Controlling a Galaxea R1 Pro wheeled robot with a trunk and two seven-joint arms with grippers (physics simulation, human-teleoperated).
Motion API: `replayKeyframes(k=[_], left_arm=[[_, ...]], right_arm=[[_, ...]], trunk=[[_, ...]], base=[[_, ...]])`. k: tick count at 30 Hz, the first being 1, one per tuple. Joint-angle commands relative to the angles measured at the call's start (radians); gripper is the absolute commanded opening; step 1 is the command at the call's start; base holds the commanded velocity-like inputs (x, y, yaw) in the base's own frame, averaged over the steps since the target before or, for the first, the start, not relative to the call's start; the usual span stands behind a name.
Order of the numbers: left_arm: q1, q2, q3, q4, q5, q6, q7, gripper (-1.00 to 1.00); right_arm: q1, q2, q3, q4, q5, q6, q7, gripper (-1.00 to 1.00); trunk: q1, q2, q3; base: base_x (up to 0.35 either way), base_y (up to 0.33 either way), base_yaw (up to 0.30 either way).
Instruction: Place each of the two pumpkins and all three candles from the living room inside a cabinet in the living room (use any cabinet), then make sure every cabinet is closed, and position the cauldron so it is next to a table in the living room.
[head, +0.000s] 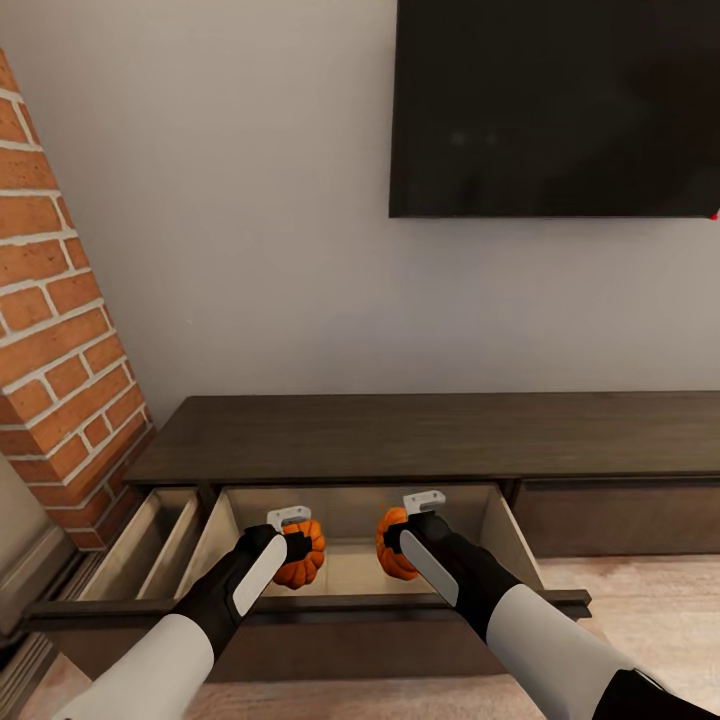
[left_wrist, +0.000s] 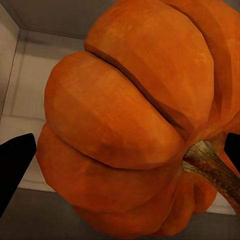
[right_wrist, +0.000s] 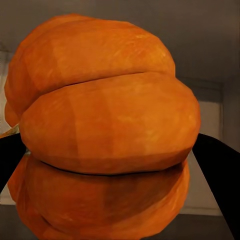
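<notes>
Two ribbed orange pumpkins hang over the open middle drawer (head: 225, 520) of the dark-brown cabinet (head: 420, 435). My left gripper (head: 296, 547) is shut on the left pumpkin (head: 304, 556). My right gripper (head: 396, 538) is shut on the right pumpkin (head: 391, 545). Seen from the left wrist, that pumpkin (left_wrist: 135, 115) sits between two black fingers (left_wrist: 15, 165), its stem off to one side, with the pale drawer floor behind. Through the right wrist camera, the other pumpkin (right_wrist: 105, 135) is squeezed between dark fingers (right_wrist: 215, 175). Candles and cauldron are out of view.
A narrower drawer (head: 150, 540) stands open to the left of the middle one. The brick column (head: 55, 330) rises at the left, close to the cabinet's end. A black TV screen (head: 555, 105) hangs on the wall above. A closed drawer front (head: 620, 515) lies to the right.
</notes>
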Motion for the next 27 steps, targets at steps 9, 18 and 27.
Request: replayKeyframes(k=[9,18,27], left_arm=[[-0.001,0.0,-0.005,-0.001,0.01,0.001,0.012,-1.0],[-0.001,0.0,-0.005,-0.002,0.01,0.001,0.012,-1.0],[-0.001,0.0,-0.007,-0.005,0.011,0.001,0.012,-1.0]], right_arm=[[-0.001,-0.001,0.004,-0.001,-0.009,0.001,-0.01,-1.0],[-0.001,-0.001,0.005,-0.001,-0.009,0.001,-0.01,-1.0],[-0.001,-0.001,0.004,0.005,-0.009,0.001,-0.01,-1.0]], trunk=[[0.0,0.0,-0.001],[0.0,0.0,-0.001],[0.001,-0.001,-0.009]], base=[[0.075,0.0,0.0],[0.042,0.0,0.0],[0.0,0.0,0.0]])
